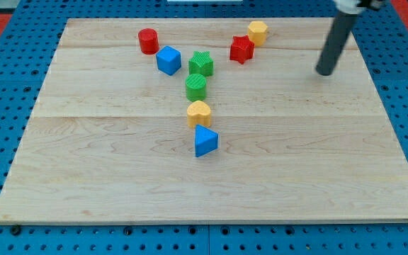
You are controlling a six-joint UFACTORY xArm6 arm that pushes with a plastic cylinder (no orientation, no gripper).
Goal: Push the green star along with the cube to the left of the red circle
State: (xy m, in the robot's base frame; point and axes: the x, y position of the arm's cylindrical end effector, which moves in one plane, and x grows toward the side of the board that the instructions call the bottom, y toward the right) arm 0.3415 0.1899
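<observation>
The green star (201,63) lies near the view's top centre, with the blue cube (168,60) touching or almost touching its left side. The red circle (147,41) stands just up and left of the cube. My tip (325,72) rests on the board far to the right of these blocks, well apart from all of them. The dark rod rises from it toward the view's top right corner.
A green round block (196,87) sits just below the star, then a yellow heart (199,113) and a blue triangle (205,140) in a line downward. A red star (241,49) and a yellow hexagon (258,32) lie at the top right. The wooden board (83,177) ends at a blue pegboard.
</observation>
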